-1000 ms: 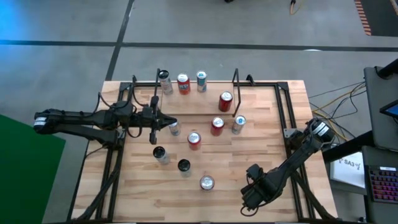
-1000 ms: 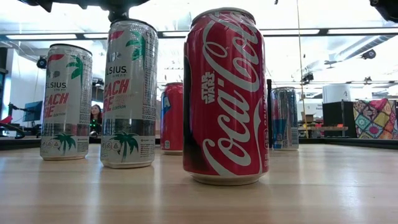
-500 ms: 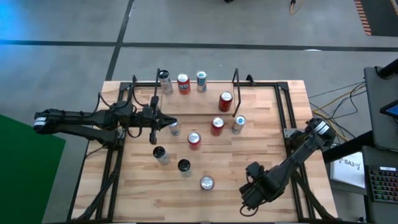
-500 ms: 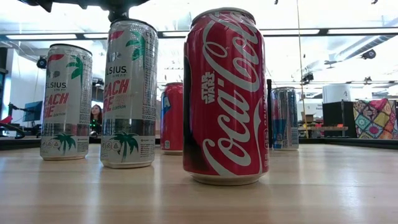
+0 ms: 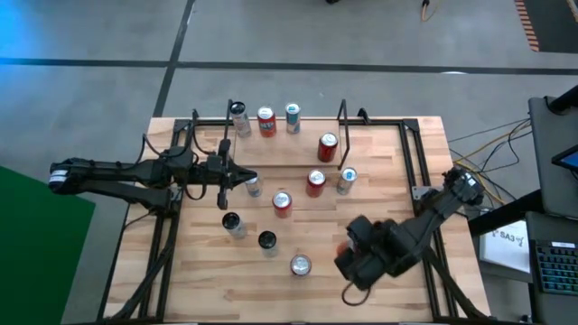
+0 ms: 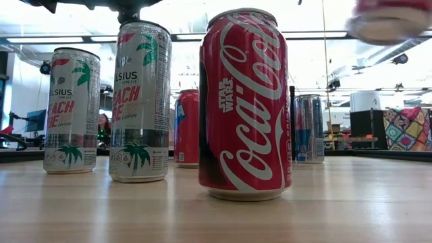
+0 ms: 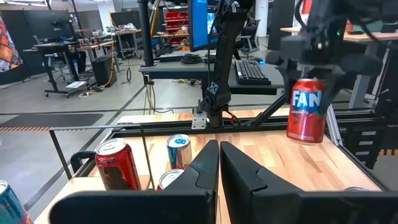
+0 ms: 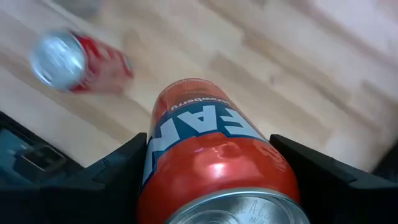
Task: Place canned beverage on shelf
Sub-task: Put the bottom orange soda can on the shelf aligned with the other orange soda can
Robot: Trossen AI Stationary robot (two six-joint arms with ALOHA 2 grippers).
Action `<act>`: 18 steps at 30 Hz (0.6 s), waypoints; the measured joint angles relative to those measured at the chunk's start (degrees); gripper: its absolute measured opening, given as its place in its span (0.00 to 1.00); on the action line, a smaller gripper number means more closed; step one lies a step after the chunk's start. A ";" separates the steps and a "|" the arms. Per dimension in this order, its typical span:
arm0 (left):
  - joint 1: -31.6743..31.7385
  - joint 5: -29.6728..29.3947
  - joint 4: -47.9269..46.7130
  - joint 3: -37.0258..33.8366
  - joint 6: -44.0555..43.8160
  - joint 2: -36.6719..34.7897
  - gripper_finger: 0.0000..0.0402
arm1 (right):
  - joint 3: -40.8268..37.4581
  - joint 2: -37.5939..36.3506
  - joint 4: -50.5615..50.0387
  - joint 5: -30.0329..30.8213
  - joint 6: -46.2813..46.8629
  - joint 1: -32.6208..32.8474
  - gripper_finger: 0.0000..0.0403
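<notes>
My right gripper (image 5: 354,259) is over the near right part of the table, shut on a red Fanta can (image 7: 306,116). The can's base shows at the top of the low view (image 6: 390,20). The shelf (image 5: 343,126) of thin black rods stands at the table's far edge, with four cans (image 5: 265,120) upright on its wooden floor. My left gripper (image 5: 246,180) is shut and empty at mid-left, beside a silver can (image 5: 255,188). My right gripper pinches the Fanta can's round side wall (image 8: 186,134) between its two fingers (image 8: 115,177), near the can's upper end. The fingers come from above, pointing down. The can hangs upright below them, lifted clear of the table.
Several loose cans stand on the table: red ones (image 5: 327,146) (image 5: 315,182) (image 5: 283,202), a blue-silver one (image 5: 346,178), two dark ones (image 5: 232,224) (image 5: 267,241) and one (image 5: 300,265) near my right gripper. Black side frames (image 5: 411,171) run along both table sides.
My right gripper has gone up and a little toward the table's left edge with the Fanta can. The can is now lifted clear, and its base has come into the top right of the low view.
</notes>
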 joint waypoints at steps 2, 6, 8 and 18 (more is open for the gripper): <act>-0.04 0.01 0.10 -0.02 -0.21 0.21 0.00 | 1.98 0.02 -0.19 1.39 -4.60 -1.91 0.72; -0.09 0.01 0.02 -0.97 -0.66 0.28 0.00 | 5.84 0.14 -0.02 4.47 -13.81 -5.73 0.72; -0.08 0.01 0.04 -1.33 -1.09 0.26 0.00 | 7.09 0.14 -0.03 5.74 -18.00 -7.67 0.72; -0.10 0.01 0.04 -1.49 -1.40 0.42 0.00 | 10.03 0.34 3.65 8.44 -39.77 -19.52 0.72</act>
